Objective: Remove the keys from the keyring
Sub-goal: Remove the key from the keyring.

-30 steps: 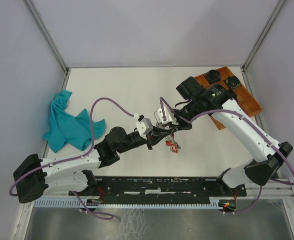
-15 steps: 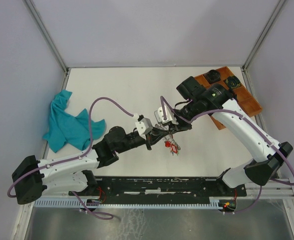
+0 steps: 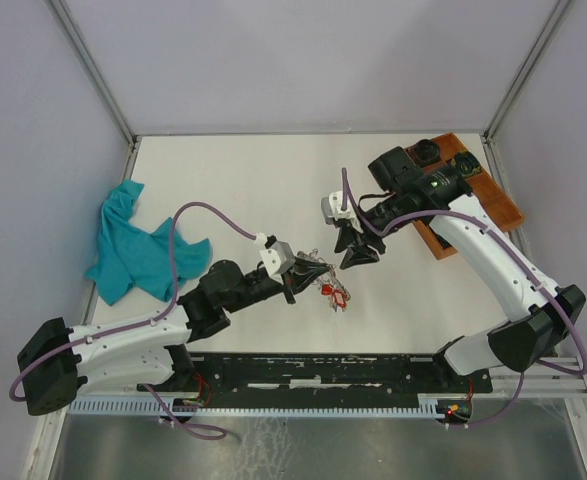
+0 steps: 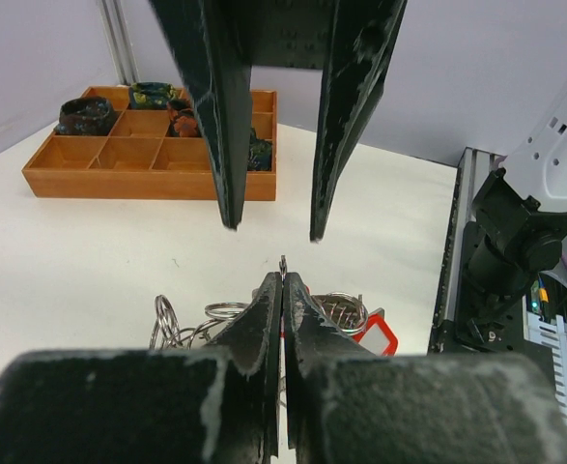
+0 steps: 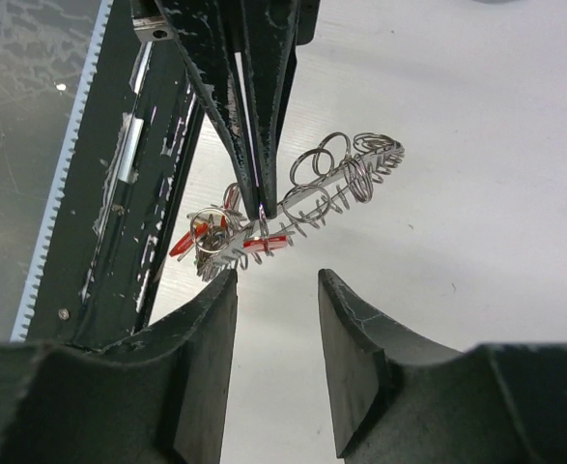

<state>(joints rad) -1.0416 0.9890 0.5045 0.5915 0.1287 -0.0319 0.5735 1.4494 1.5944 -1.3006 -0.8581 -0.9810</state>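
My left gripper is shut on the wire of the keyring and holds it well above the table. In the left wrist view my jaws pinch a thin strand of it. The keyring is a coiled, spring-like silver wire with several small rings on it. The keys hang from it with red tags; one red tag also shows in the left wrist view. My right gripper is open and empty, a short way up and right of the keyring. Its fingers stand apart from the ring.
A wooden compartment tray holding dark objects sits at the back right and also shows in the left wrist view. A teal cloth lies at the left. The black base rail runs along the near edge.
My right gripper has let go, opened, and turned a little. My left gripper has shifted slightly left and nearer, still holding the ring.
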